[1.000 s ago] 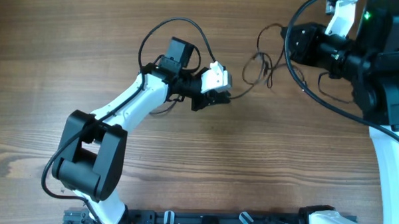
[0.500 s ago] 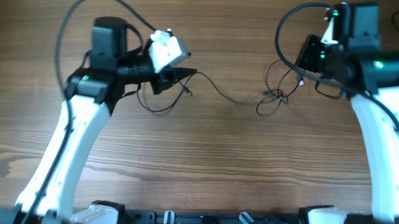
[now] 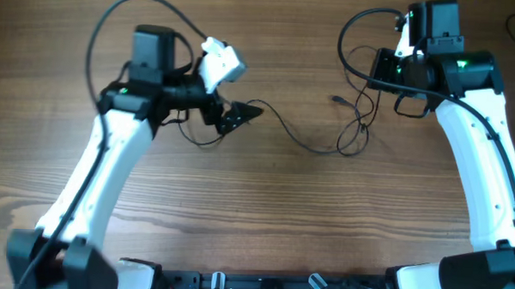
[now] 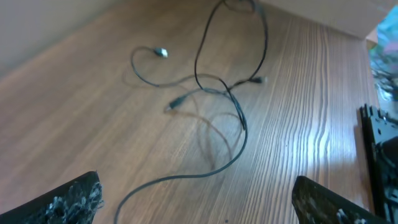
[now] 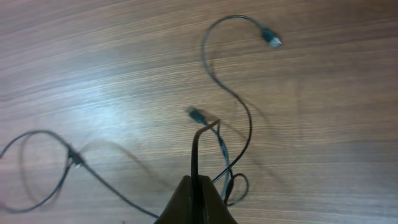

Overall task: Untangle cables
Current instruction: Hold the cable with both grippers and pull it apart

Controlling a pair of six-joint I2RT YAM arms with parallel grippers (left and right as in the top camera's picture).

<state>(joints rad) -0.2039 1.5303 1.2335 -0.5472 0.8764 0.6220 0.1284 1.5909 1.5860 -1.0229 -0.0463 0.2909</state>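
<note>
Overhead: cables (image 3: 305,146) lie in loose loops on the wooden table (image 3: 264,213), between my arms. Right gripper (image 5: 198,180): fingers clamped on one strand, probably to anchor it. Left gripper (image 3: 237,118): fingers wide apart, empty.

The desk (image 3: 264,213) is brown wood-grain board, smooth, with a soft sheen that glares pale under the light; the cables (image 4: 228,91) are thin, black and matt, seemingly rubber-sheathed, their plug tips glinting like metal; the left claw (image 3: 238,118) has dark pads (image 4: 71,199) with a rough, speckled face; the left arm (image 3: 111,165) and right arm (image 3: 484,161) wear smooth white and black plastic shells.
</note>
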